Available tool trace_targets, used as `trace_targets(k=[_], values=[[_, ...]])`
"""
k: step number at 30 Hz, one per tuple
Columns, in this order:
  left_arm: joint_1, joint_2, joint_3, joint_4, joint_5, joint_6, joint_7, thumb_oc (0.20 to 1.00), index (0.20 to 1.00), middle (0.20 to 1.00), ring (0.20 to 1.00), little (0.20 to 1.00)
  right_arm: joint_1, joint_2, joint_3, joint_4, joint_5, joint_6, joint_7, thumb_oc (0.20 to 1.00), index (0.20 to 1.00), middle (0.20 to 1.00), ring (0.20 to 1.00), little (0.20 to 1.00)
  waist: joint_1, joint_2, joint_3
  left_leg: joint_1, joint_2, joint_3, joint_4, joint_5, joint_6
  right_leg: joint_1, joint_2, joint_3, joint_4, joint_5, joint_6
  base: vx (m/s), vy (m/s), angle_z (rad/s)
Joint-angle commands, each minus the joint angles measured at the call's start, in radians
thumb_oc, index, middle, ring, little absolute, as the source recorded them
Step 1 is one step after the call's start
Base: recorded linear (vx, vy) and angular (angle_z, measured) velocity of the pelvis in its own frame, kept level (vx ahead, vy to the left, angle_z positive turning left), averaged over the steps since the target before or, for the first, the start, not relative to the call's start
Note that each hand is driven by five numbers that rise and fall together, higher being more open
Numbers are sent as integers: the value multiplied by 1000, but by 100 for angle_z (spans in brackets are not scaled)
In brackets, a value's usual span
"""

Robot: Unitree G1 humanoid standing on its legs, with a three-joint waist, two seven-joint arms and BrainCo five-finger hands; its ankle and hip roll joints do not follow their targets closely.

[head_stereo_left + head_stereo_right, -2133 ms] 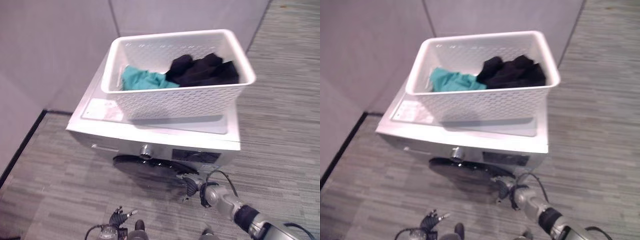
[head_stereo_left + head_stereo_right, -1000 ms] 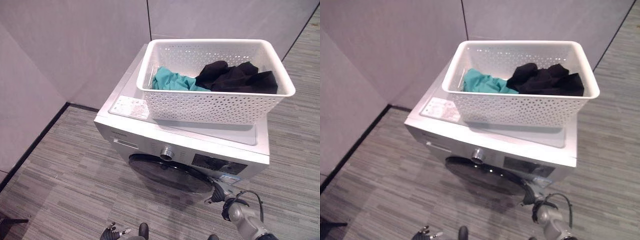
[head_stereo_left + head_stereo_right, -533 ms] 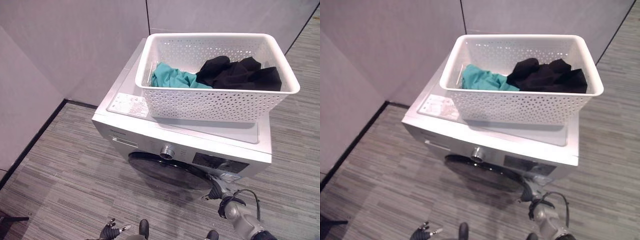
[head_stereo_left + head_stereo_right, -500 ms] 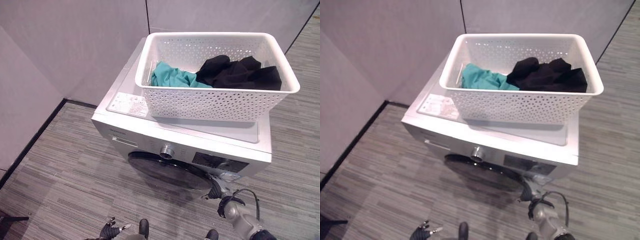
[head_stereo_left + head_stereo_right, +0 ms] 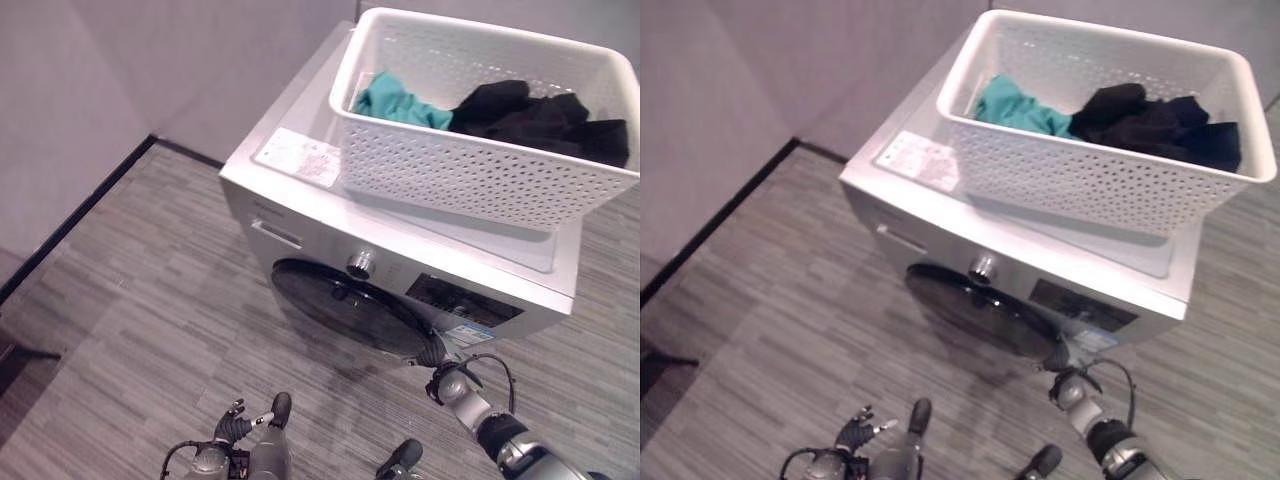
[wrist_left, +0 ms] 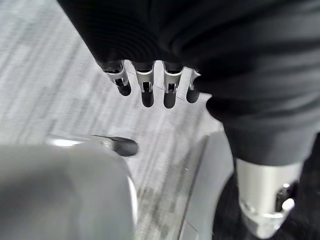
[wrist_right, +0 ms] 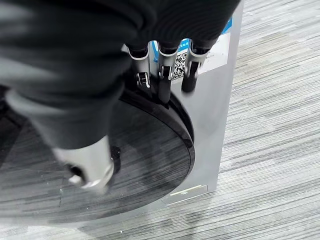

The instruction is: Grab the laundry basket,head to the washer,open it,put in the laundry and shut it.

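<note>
The white laundry basket (image 5: 480, 160), with teal and black clothes, is seen resting on top of the washer (image 5: 330, 230). The right hand (image 7: 160, 75) is laid with straightened fingers against the dark round door's (image 7: 100, 160) rim; a firm hooking pull there is judged necessary. The left hand (image 6: 147, 82) is left hanging, relaxed

Grey wood-grain floor (image 5: 150, 290) spreads across the lower part of both eye views, its planks streaked in lighter and darker bands. Plain grey wall panels (image 5: 170, 60) rise at the top left (two of them meet in a corner), and a dark baseboard strip (image 5: 75, 220) runs along their foot.
</note>
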Motion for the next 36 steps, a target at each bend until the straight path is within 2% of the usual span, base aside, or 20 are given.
trace_targets(k=[1, 7, 10, 15, 17, 18, 19, 22, 25, 26, 27, 28, 30, 31, 33, 36], values=[[25, -1, -94, 29, 31, -1, 27, 1000, 1000, 1000, 1000, 1000, -127, 385, 192, 58, 158, -156, 190, 200, 200, 200, 200, 200, 178, 19, -5, 24, -25, -23, -132, 34, 68, 4, -184, 69, 136, -22, 65, 12, -22, -27], [20, -10, -99, 47, 31, -4, 33, 1000, 1000, 1000, 1000, 1000, -103, 392, 213, 52, 191, -161, 203, 203, 203, 203, 203, 203, 179, 1, -15, 25, -18, -29, -132, 31, 62, 13, -174, 57, 128, -21, 66, 24, -3, 29], [21, -13, -104, 31, 17, -7, 35, 1000, 1000, 1000, 1000, 1000, -85, 388, 221, 50, 213, -163, 215, 272, 272, 272, 272, 272, 175, -7, -16, 30, -10, -24, -132, 30, 59, 18, -167, 56, 126, -27, 64, 10, 1, -12], [20, -13, -110, 11, 6, -10, 32, 1000, 1000, 1000, 1000, 1000, -68, 379, 208, 64, 241, -165, 222, 275, 275, 275, 275, 275, 175, -11, -16, 32, -7, -26, -132, 31, 57, 18, -164, 59, 130, -32, 62, 4, -1, -2], [22, -12, -109, 7, 5, -9, 30, 1000, 1000, 1000, 1000, 1000, -63, 373, 204, 63, 245, -167, 225, 567, 567, 567, 567, 567, 174, -15, -21, 32, -6, -27, -132, 31, 56, 20, -162, 59, 131, -35, 62, 12, -2, -2], [25, -12, -108, 5, 8, -9, 29, 1000, 1000, 1000, 1000, 1000, -61, 370, 204, 63, 243, -165, 224, 931, 931, 931, 931, 931, 174, -16, -23, 34, -6, -27, -132, 30, 55, 22, -161, 58, 130, -35, 62, 0, 0, 0], [27, -8, -108, -2, 10, -12, 30, 1000, 1000, 1000, 1000, 1000, -58, 366, 200, 61, 246, -167, 225, 1000, 1000, 1000, 1000, 1000, 173, -18, -25, 34, -6, -25, -132, 30, 54, 22, -161, 56, 130, -35, 62, 0, 0, 0], [31, 49, -149, -133, 84, -42, 0, 1000, 1000, 1000, 1000, 1000, -56, 341, 193, 55, 246, -178, 232, 1000, 1000, 1000, 1000, 1000, 167, -20, -26, 40, -2, -22, -132, 26, 51, 26, -159, 57, 129, -37, 64, 8, -1, 2], [46, 165, -178, -369, 151, -61, -66, 1000, 1000, 1000, 1000, 1000, -38, 330, 171, 45, 303, -185, 264, 1000, 1000, 1000, 1000, 1000, 167, -17, -23, 59, 8, -7, -132, 15, 50, 35, -160, 61, 129, -32, 69, 27, 7, 23], [57, 208, -162, -451, 156, -49, -81, 1000, 1000, 1000, 1000, 1000, -22, 346, 153, 54, 355, -179, 275, 1000, 1000, 1000, 1000, 1000, 170, -20, -23, 72, 13, 3, -132, 8, 51, 40, -159, 67, 126, -28, 70, 39, 14, 26], [59, 224, -142, -483, 151, -46, -80, 1000, 1000, 1000, 1000, 1000, -7, 358, 141, 60, 395, -175, 286, 1000, 1000, 1000, 1000, 1000, 172, -20, -24, 80, 16, 8, -132, 4, 53, 44, -160, 67, 125, -26, 71, 70, 31, 22], [69, 241, -56, -536, 126, -21, -45, 1000, 1000, 1000, 1000, 1000, 36, 409, 84, 93, 523, -156, 298, 1000, 1000, 1000, 1000, 1000, 179, -25, -29, 106, 21, 22, -132, -6, 59, 54, -160, 74, 117, -15, 72, 56, 24, 6], [73, 245, -52, -542, 125, -17, -45, 1000, 1000, 1000, 1000, 1000, 34, 413, 85, 96, 525, -156, 298, 1000, 1000, 1000, 1000, 1000, 180, -28, -27, 109, 21, 24, -132, -7, 59, 56, -159, 77, 115, -14, 72, 39, 13, -1], [58, 256, 21, -612, 122, -10, -13, 1000, 1000, 1000, 1000, 1000, 58, 457, 72, 151, 556, -136, 298, 1000, 1000, 1000, 1000, 1000, 194, -30, -31, 128, 25, 33, -132, -15, 64, 65, -161, 75, 112, -6, 72, 55, 8, -4], [48, 297, 115, -781, 143, -11, -17, 1000, 1000, 1000, 1000, 1000, 115, 497, 92, 153, 588, -116, 331, 1000, 1000, 1000, 1000, 1000, 209, -37, -33, 161, 28, 41, -132, -24, 63, 87, -163, 71, 110, -5, 74, 83, 17, 2], [28, 340, 188, -966, 170, -39, -32, 1000, 1000, 1000, 1000, 1000, 174, 501, 112, 149, 566, -110, 365, 1000, 1000, 1000, 1000, 1000, 220, -44, -39, 178, 22, 40, -132, -31, 62, 111, -170, 59, 115, -11, 76, 64, 13, 22]])
